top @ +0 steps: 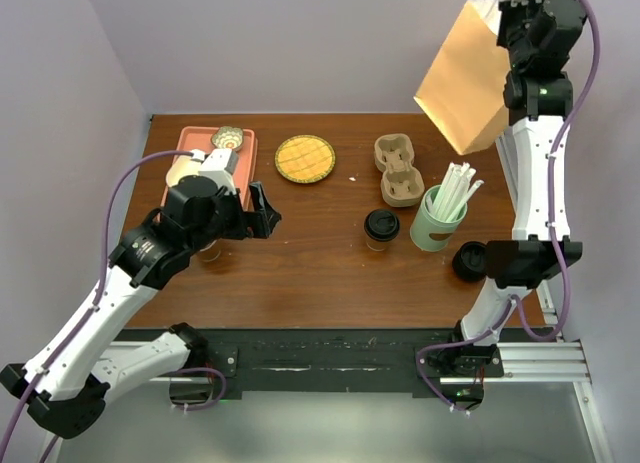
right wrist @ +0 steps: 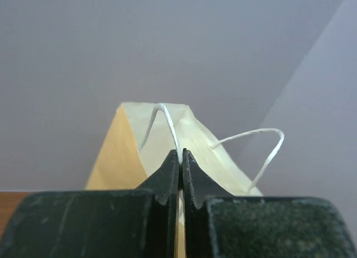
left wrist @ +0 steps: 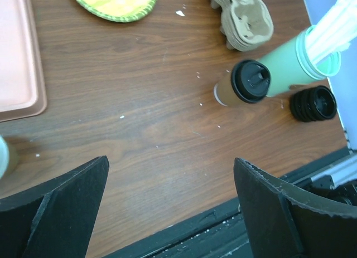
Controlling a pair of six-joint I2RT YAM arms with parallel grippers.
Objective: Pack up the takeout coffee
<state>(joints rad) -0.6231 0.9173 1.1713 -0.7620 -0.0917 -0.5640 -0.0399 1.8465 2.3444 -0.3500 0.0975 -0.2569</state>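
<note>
Now in hand: getting the paper bag [top: 465, 78] down onto the table, mouth up, ready for the cup (a judgement, not seen).
Right gripper [right wrist: 181, 155]: clenched on one white string handle of the bag, high above the far right corner, with the other handle left loose.
Left gripper [left wrist: 170, 164]: released, spread wide, holding nothing, hovering over the left half of the table near the pink tray [top: 195, 141].
Takeout coffee [top: 381, 228]: upright, lid on, right of centre, just beside the green straw cup [top: 437, 221].
Nearby: stack of black lids [top: 470, 261] toward the right edge.
Doing it well: lower the bag onto bare wood, clear of the straws; take the cup below its lid and keep it upright.
Risk: a bag hung by one handle, likely to swing or tip.
</note>
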